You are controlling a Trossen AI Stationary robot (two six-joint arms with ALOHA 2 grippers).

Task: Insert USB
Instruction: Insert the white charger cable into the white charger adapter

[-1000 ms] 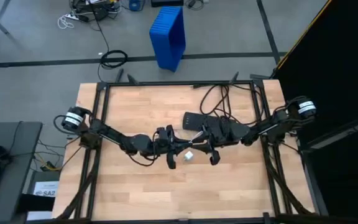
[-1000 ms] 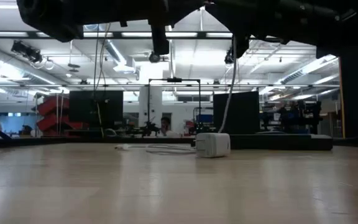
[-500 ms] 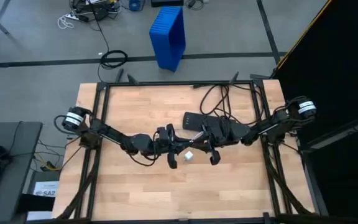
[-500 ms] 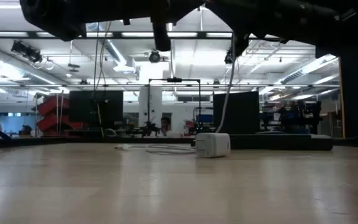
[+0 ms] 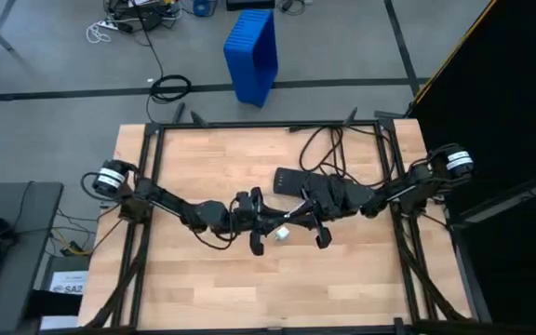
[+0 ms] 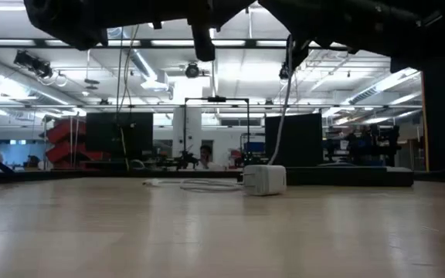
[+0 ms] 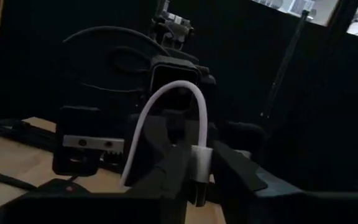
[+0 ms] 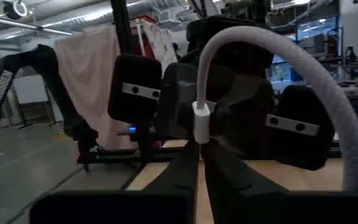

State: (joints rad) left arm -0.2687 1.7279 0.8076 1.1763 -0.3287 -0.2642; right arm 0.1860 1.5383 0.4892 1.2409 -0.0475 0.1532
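Mid-table, the left gripper [image 7: 194, 180] and right gripper [image 8: 199, 163] face each other, both clenched on the same plug of the USB [image 8: 278, 56] arching down to the table. Bare wood lies toward the table's [image 5: 203, 288] near edge.

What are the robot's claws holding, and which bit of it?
Both hold the white USB cable. The right gripper pinches it by one small plug end, and the left gripper pinches the same plug.

Dark jointed arms, white-capped shoulders, black cables
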